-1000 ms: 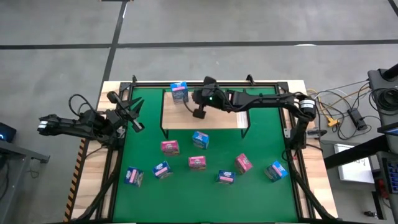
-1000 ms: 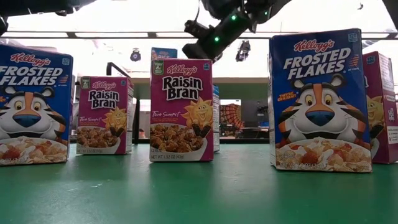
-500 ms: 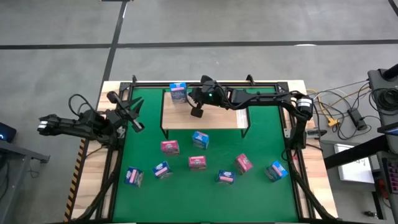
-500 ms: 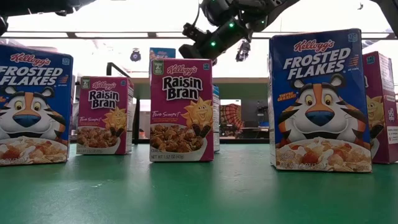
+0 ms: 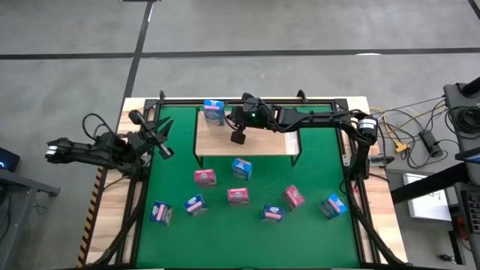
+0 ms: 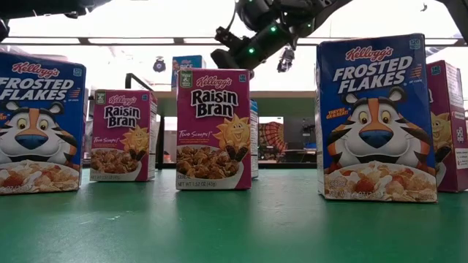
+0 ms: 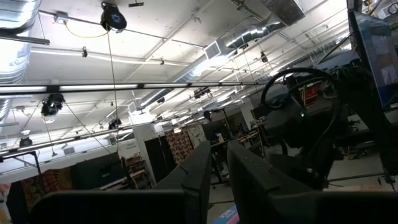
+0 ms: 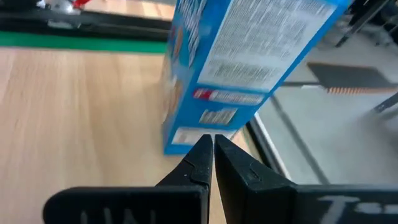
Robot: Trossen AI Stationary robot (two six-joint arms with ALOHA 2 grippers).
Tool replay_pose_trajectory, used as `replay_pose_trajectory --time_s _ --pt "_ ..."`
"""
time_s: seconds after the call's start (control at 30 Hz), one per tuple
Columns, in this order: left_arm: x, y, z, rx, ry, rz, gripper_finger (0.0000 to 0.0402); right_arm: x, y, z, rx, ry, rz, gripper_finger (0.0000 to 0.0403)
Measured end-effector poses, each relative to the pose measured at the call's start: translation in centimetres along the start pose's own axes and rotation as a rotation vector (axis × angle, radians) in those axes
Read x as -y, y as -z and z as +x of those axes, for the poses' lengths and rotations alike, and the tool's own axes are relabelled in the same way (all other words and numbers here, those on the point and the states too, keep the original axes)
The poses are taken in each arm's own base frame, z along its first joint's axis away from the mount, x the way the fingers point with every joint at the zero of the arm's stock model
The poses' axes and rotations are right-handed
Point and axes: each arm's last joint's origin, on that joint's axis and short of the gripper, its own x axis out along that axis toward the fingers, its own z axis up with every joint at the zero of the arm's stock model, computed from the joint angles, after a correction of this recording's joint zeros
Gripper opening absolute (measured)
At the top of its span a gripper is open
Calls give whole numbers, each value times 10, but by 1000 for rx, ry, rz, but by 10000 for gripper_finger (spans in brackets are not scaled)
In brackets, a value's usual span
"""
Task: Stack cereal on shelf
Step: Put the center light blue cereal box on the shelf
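Two fingers of my right gripper (image 8: pixel 211 144) were pinched together, holding nothing, tips just beside the light blue cereal box (image 8: pixel 249 59) on the shelf (image 5: pixel 262 145). My left gripper (image 5: pixel 161 133) waited clenched and empty at the table's left edge.

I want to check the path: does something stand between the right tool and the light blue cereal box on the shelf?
Nothing visible does. The right tool, shut, points straight at the light blue cereal box, which stands on the shelf.

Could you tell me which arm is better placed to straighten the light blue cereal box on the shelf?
Probably the right. The right gripper, shut, hovers over the shelf beside the light blue cereal box. The left gripper waits at the mat's left edge, pointing away.
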Motion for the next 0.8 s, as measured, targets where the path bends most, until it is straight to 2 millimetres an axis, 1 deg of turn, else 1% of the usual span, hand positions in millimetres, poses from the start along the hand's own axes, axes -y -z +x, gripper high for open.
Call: replay_pose_trajectory --time_s 0.1,0.2,0.3,0.37,0.47,0.57,0.8 --pt "0 0 0 0 0 0 38 -6 1 -2 -6 -88 1 9" --pt "0 0 0 0 0 0 38 -15 0 4 41 -190 13 9" --pt "0 0 0 0 0 0 38 -24 1 15 96 -197 16 9" --pt "0 0 0 1 -1 0 38 -29 2 23 132 -179 12 9" --pt "0 0 0 2 -2 2 38 -31 7 31 124 -75 -7 9" --pt "-1 0 0 3 -3 2 38 -29 8 34 109 10 -6 9" --pt "-1 0 0 3 -3 2 38 -26 8 34 122 23 7 9"
